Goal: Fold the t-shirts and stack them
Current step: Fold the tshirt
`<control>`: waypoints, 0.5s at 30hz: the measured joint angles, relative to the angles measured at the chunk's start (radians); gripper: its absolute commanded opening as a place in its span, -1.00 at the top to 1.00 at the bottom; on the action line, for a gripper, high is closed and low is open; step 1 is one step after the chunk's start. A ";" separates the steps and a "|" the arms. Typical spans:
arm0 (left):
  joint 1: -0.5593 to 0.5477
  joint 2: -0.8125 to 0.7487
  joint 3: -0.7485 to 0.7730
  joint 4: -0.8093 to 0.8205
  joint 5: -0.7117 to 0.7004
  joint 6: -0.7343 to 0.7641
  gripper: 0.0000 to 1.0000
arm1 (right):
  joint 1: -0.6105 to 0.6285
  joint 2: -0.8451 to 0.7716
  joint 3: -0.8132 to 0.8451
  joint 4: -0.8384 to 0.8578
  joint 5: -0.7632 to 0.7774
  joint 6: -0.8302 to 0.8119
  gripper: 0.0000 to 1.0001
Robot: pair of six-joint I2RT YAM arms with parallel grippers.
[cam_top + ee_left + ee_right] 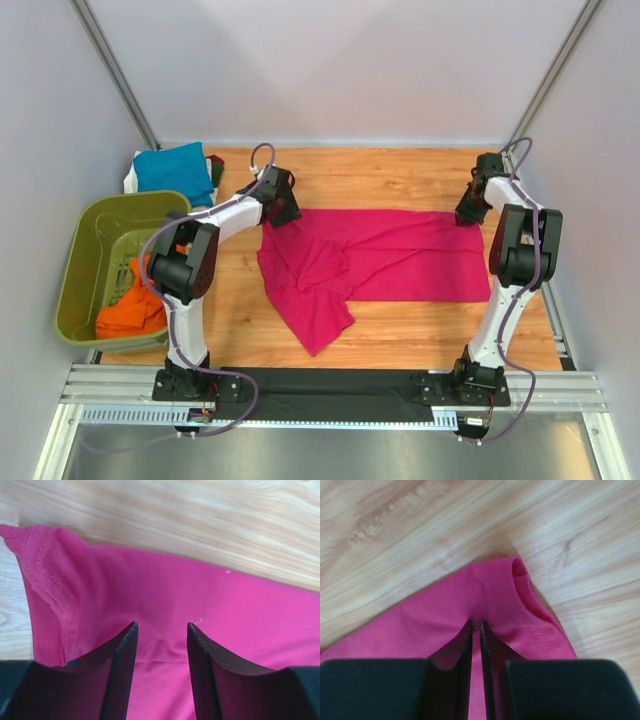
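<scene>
A magenta-pink t-shirt (400,255) lies spread across the wooden table, with its left part crumpled and folded toward the front. My left gripper (272,222) is down on the shirt's far left corner. In the left wrist view its jaws (161,625) stand open astride the pink cloth (200,595), near a stitched hem. My right gripper (466,218) is at the far right corner. There its jaws (475,624) pinch a ridge of the pink cloth (450,605) beside the hemmed corner. A teal-blue t-shirt (175,168) lies folded at the back left. Orange t-shirts (130,310) sit in the basket.
An olive-green plastic basket (90,225) stands at the left edge of the table. A bit of white cloth (130,180) shows under the teal shirt. Grey walls close in the table on three sides, and a black rail runs along the near edge.
</scene>
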 measured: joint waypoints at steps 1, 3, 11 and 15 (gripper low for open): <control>0.005 0.009 0.000 0.000 0.004 -0.004 -0.01 | 0.000 0.003 0.006 0.003 0.001 0.000 0.77; 0.017 0.032 0.000 0.000 0.017 -0.016 0.01 | 0.000 0.019 0.025 0.004 0.001 0.002 0.77; 0.074 0.087 0.055 -0.003 0.077 -0.055 0.02 | 0.000 0.104 0.150 0.006 -0.004 0.010 0.76; 0.095 0.134 0.122 -0.011 0.091 -0.053 0.02 | 0.001 0.168 0.247 0.007 -0.015 0.020 0.75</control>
